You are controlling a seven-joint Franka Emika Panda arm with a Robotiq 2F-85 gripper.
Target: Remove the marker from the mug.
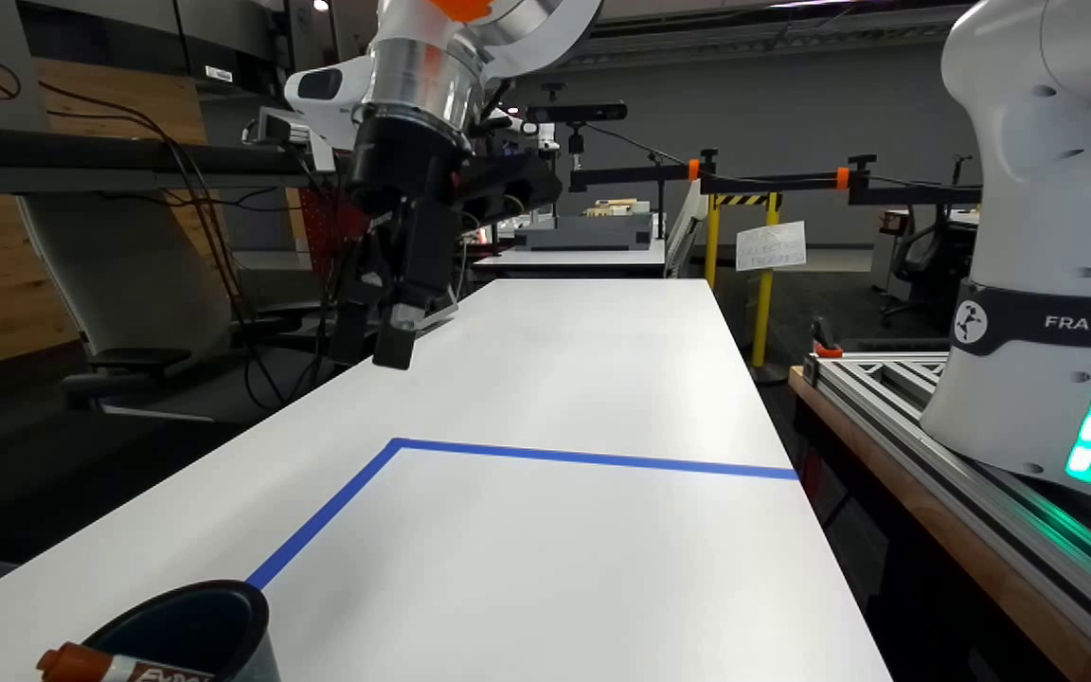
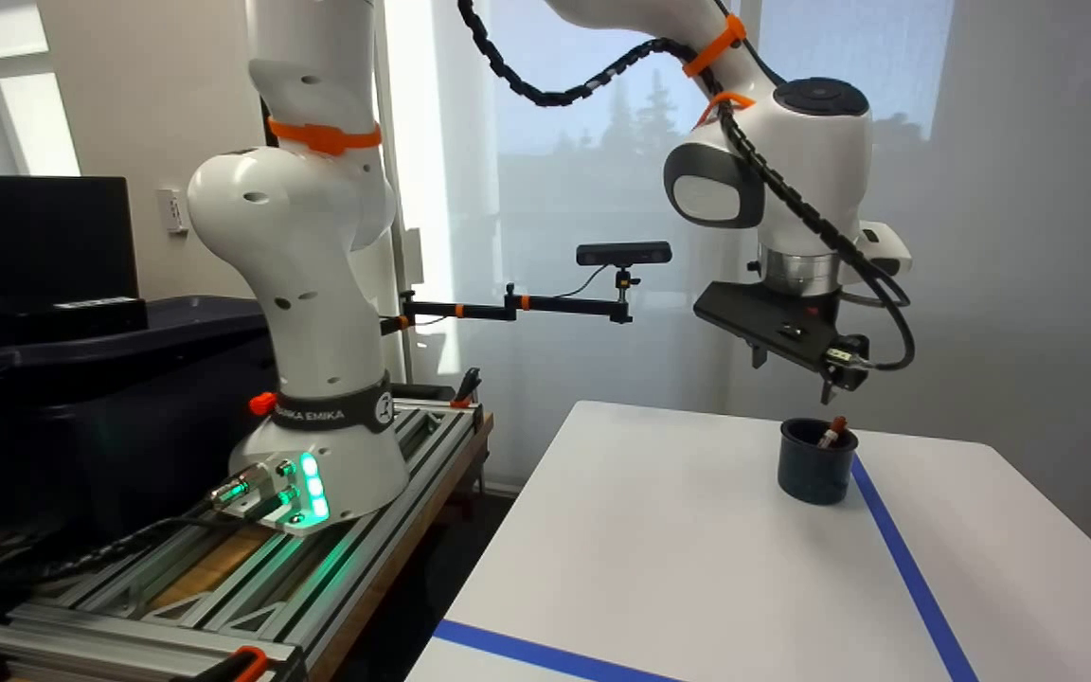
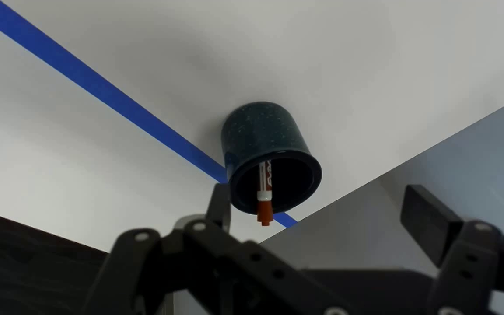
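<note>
Hanging from the white arm (image 2: 815, 161), higher than the white table (image 2: 659, 530), the gripper (image 3: 324, 212) had its two fingers (image 3: 430, 221) spread wide, well apart from each other; the dark, speckled mug (image 3: 258, 131) stood upright on the table, clear of both fingertips, just beside a strip of blue tape (image 3: 114, 97); whether its base touched that tape I could not tell; the marker (image 3: 264, 192) was in the mug, tilted, its orange-red cap poking out past the rim, its lower end hidden inside; part of the lettering on its barrel showed in an exterior view and in the wrist view, where the cap appeared between the fingertips, though not midway. The arm's base (image 2: 328, 426) stood on a metal-railed bench (image 2: 370, 568), its green lights (image 2: 314, 485) glowing; a black bar-shaped camera (image 2: 623, 253) sat on a thin boom (image 2: 564, 305) in front of pale blinds (image 2: 545, 369); in an exterior view a paper sign (image 1: 771, 246) hung by yellow posts (image 1: 763, 317), its writing too faint to read; a grey chair (image 1: 124, 275) stood beyond the table's edge.
</note>
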